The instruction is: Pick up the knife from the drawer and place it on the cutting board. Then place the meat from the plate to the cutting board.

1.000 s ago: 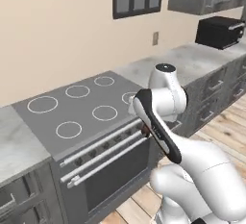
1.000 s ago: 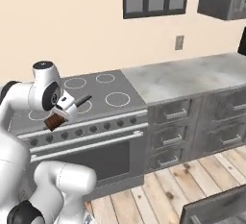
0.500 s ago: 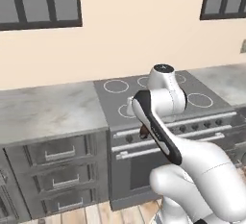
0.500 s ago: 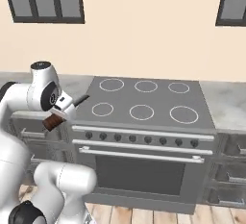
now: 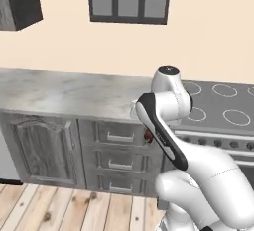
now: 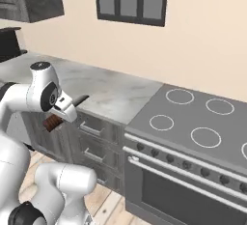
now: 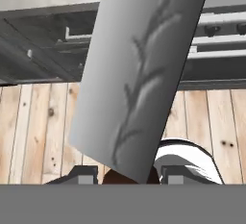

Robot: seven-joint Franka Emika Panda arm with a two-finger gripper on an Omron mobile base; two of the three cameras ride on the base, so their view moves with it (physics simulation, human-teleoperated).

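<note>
The gripper (image 6: pixel 57 117) pinches the knife (image 7: pixel 139 64) by its handle, blade rising straight ahead between the fingertips (image 7: pixel 84 174); no writing legible.

Knife (image 6: pixel 65 112), reddish-brown handle low, dark blade angled up, clamped in the hand (image 6: pixel 61 109).

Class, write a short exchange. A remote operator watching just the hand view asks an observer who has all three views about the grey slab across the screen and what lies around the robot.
Operator: What is this grey slab in front of my camera?
Observer: It is the blade of the knife. In the right base view it slants up and away from the gripper, with the reddish-brown handle hanging lower.
Operator: Is it gripped?
Observer: Yes. The gripper is shut on it, in the air in front of the closed drawers.
Operator: What is above those drawers?
Observer: A grey marbled counter, with a stove to its right.
</note>
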